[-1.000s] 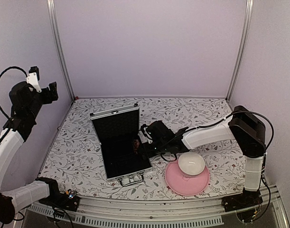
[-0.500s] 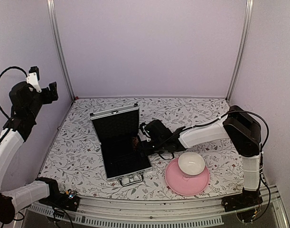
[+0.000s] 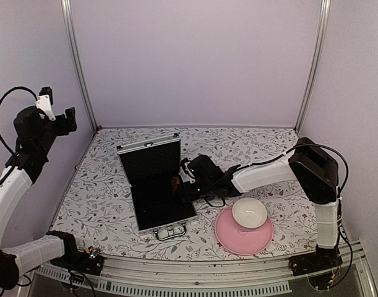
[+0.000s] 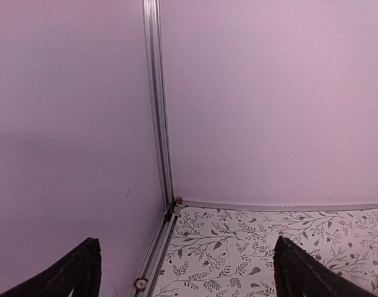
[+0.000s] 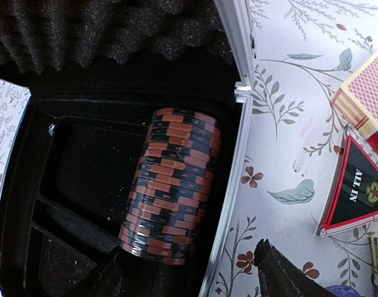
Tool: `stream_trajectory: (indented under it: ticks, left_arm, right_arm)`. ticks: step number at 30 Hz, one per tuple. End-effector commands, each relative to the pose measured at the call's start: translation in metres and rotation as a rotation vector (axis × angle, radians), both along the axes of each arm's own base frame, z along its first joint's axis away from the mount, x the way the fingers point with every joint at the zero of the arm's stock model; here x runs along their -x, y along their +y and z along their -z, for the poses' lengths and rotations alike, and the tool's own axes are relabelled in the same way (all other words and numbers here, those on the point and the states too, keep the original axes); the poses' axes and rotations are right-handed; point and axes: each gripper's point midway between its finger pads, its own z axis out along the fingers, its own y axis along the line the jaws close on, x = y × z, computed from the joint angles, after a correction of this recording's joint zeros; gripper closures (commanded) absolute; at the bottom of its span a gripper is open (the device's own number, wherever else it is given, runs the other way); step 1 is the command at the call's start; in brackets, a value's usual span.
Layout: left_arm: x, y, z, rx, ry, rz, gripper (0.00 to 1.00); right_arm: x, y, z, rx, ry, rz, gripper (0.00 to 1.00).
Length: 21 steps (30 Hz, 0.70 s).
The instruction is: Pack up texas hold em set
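**Op:** Right hand: got the chips?
**Eng:** No. Your right hand [image 5: 192, 257] is released. The fingers are spread wider than the chip stack [image 5: 170, 182] and grip nothing. One finger is inside the briefcase [image 5: 235, 37], the other outside its rim, over the counter [image 5: 287, 117]. Your left hand [image 4: 189, 278] is wide open and empty, parked high by the wall.
**Op:** Where's the stack?
**Eng:** Just ahead of the right hand, between the finger lines. It's lying on its side in the tray, against the case wall on the hand's right.
**Op:** Heading?
**Eng:** Long axis runs away from the hand toward the foam lid. The far end leans slightly right, near parallel to that wall. Chip faces point back at the hand and out at the foam.
**Op:** How do I finish?
**Eng:** Can't tell if it's seated in a slot. If not, nudge it sideways as one roll, low and slow, so it doesn't fan out. Lift straight up before you back out, since the outer finger could snag the rim. The red card box [image 5: 368, 99] and ALL IN marker [image 5: 356, 192] are off to the hand's right.
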Motion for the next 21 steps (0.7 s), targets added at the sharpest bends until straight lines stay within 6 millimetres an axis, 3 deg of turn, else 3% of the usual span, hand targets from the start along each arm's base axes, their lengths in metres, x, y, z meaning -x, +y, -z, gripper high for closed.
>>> stream_trajectory:
  ticks: [1,9,15,21]
  left_arm:
    - [-0.011,-0.006,0.012,-0.006,0.029,0.024,0.03]
    - [-0.029,-0.023,0.026,0.241,0.142,0.103,0.03]
    - [-0.028,-0.033,0.071,0.349,0.178,0.138,0.03]
    - [-0.015,-0.053,0.099,0.416,0.220,0.230,0.04]
  right_arm:
    - [-0.010,0.007,-0.027,-0.082,-0.069,-0.012,0.30]
    - [0.006,-0.001,-0.069,-0.105,-0.133,-0.112,0.24]
    - [0.022,-0.039,-0.084,-0.063,-0.155,-0.090,0.14]
    - [0.019,-0.071,-0.132,-0.030,-0.294,-0.038,0.01]
